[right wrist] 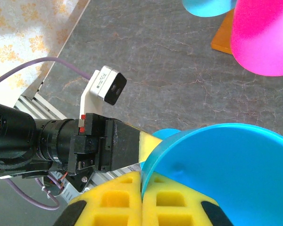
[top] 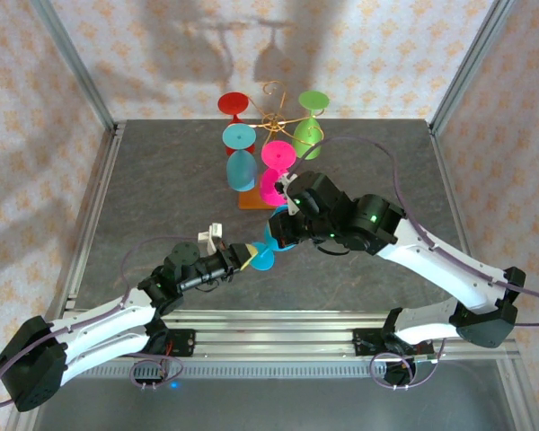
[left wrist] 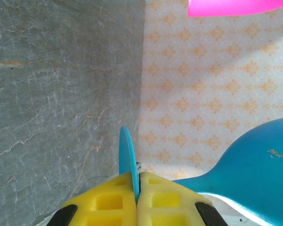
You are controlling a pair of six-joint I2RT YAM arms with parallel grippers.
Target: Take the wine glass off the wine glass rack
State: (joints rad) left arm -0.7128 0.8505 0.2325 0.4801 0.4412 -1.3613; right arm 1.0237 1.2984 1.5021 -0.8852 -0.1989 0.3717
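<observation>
From above, the bright blue plastic wine glass (top: 264, 259) sits clear of the thin gold wire wine glass rack (top: 271, 119), in front of it over the grey table (top: 144, 189), and is held between the left gripper (top: 244, 256) and the right gripper (top: 281, 232). At the left wrist, yellow fingers (left wrist: 108, 202) are pinched on the glass's thin foot disc (left wrist: 128, 160). At the right wrist, yellow fingers (right wrist: 113, 202) are clamped on the bowl rim (right wrist: 148, 165), below a hot-pink glass (right wrist: 264, 37).

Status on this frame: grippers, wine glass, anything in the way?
Left gripper shut on blue wine glass foot; right gripper shut on its bowl rim. Glass off the wine glass rack, between arms. Pink glass close behind right gripper.
</observation>
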